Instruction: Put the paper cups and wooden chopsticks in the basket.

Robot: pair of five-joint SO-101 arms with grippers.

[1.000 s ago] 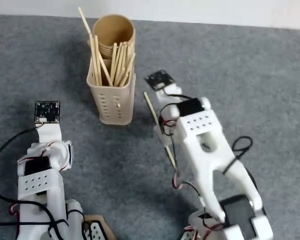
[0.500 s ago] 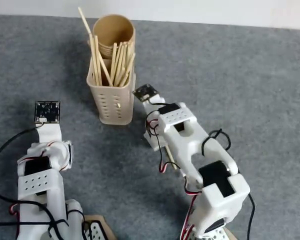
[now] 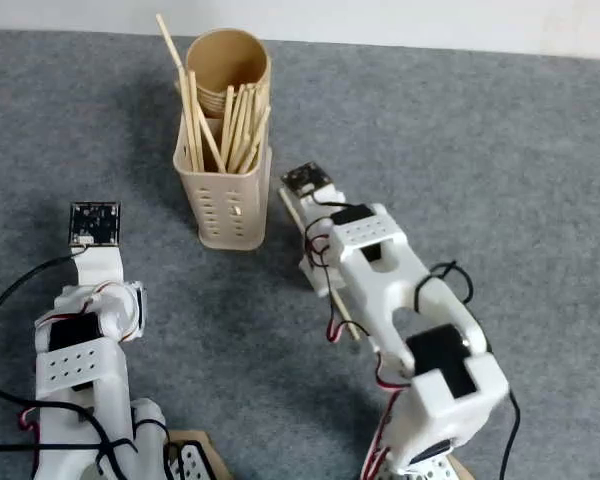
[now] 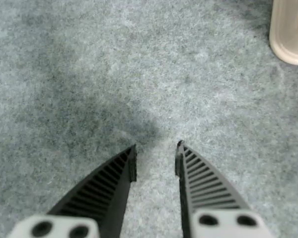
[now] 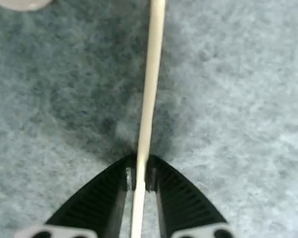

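A tall beige basket (image 3: pixel 225 205) stands on the grey carpet and holds stacked paper cups (image 3: pixel 227 58) and several wooden chopsticks (image 3: pixel 238 125). One loose chopstick (image 3: pixel 292 210) lies on the carpet just right of the basket, running under my right arm (image 3: pixel 375 255). In the right wrist view, my right gripper (image 5: pixel 140 167) is shut on this chopstick (image 5: pixel 151 84), which runs straight out ahead of the fingertips. My left gripper (image 4: pixel 156 148) hovers open over bare carpet, left of the basket (image 4: pixel 290 37) and nearer the front, with nothing between its fingers.
The left arm (image 3: pixel 85 330) sits folded at the front left. Cables trail from both arm bases. A corner of the basket (image 5: pixel 20 3) shows in the right wrist view. Open carpet (image 3: pixel 520 170) stretches to the right.
The right arm has drawn back and folded down over the loose chopstick, shifting towards the basket and then slightly away. The left arm has kept still.
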